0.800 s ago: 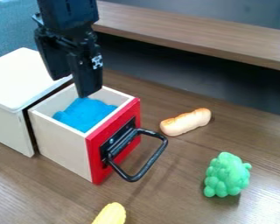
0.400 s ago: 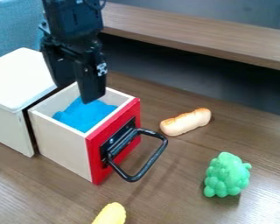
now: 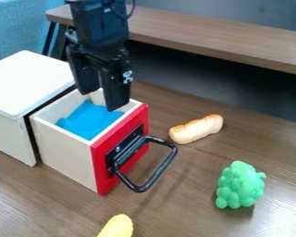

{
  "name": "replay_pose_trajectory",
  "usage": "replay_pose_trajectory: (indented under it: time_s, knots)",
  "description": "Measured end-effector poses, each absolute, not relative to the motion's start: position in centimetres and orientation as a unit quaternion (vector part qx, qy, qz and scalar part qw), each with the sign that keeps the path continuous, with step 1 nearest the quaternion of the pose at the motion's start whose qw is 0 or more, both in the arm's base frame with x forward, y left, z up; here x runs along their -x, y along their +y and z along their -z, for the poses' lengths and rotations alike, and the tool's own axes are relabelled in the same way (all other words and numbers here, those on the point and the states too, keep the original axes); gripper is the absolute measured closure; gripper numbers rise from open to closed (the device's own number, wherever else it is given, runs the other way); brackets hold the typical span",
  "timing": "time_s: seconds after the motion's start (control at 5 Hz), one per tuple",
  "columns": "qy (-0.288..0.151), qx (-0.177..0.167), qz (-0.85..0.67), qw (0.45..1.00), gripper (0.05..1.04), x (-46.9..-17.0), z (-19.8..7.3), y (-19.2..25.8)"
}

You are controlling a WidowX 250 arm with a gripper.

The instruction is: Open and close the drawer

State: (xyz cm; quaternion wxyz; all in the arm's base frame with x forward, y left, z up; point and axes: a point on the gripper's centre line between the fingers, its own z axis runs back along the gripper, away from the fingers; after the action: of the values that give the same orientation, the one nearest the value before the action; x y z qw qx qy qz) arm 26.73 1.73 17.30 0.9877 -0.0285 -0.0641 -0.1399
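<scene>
With the drawer [image 3: 63, 149] standing well out from the white cabinet [image 3: 28, 83], the opening half looks done and closing is the job in hand! Up above, the gripper [image 3: 101, 100] hangs over the drawer's far side, its fingers apart, pale wood showing through the gap, nothing pinched. And look inside: a blue lump [image 3: 89, 121], sitting lower than the rim, so it should ride along without snagging.

Now, how will this box behave? Thin wooden walls suggest a light, rigid load, one that ought to slide for a modest push. The red front [image 3: 124, 147] is the place to lean on, flat and stiff, near its middle; shove at a corner and the whole thing could skew and bind, or drag the cabinet with it! What about the black handle [image 3: 160, 170]? Hard, slim and smooth by the look of it, jutting out at a slant: fine for a pull if gripped at the middle of its outer bar, but a narrow target for pushing, where fingertips might skate off. Front panel first, squarely, gently!
</scene>
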Motion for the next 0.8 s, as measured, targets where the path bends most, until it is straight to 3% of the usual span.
replay_pose_trajectory:
  time_s: [0.8]
  knots:
    - [-0.04, 0.044, 0.18, 0.982, 0.084, -30.0, -11.8, -2.3]
